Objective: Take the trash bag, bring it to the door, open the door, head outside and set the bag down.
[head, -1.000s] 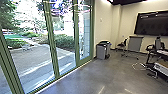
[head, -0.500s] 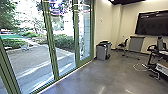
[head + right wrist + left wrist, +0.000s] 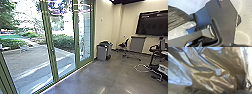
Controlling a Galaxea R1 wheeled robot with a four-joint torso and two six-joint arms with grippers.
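carry step, it seems: trash bag [image 3: 205, 75] inside, glass door [image 3: 51, 50] looks shut.
the shiny, crinkly bag is close by the left wrist, on the room side of the door. no one can tell if either gripper is wide, narrow or holding it. the gray bin [image 3: 101, 52] is inside, near the door's far end. past the door are the paved yard [image 3: 27, 61] and bushes [image 3: 62, 42]. the next move likely calls for going close, bag kept safe, to open up.

Glass door [image 3: 50, 45] blocks yard [image 3: 28, 58]; floor [image 3: 110, 75] passable alongside; grey bin [image 3: 101, 53] obstructs corner
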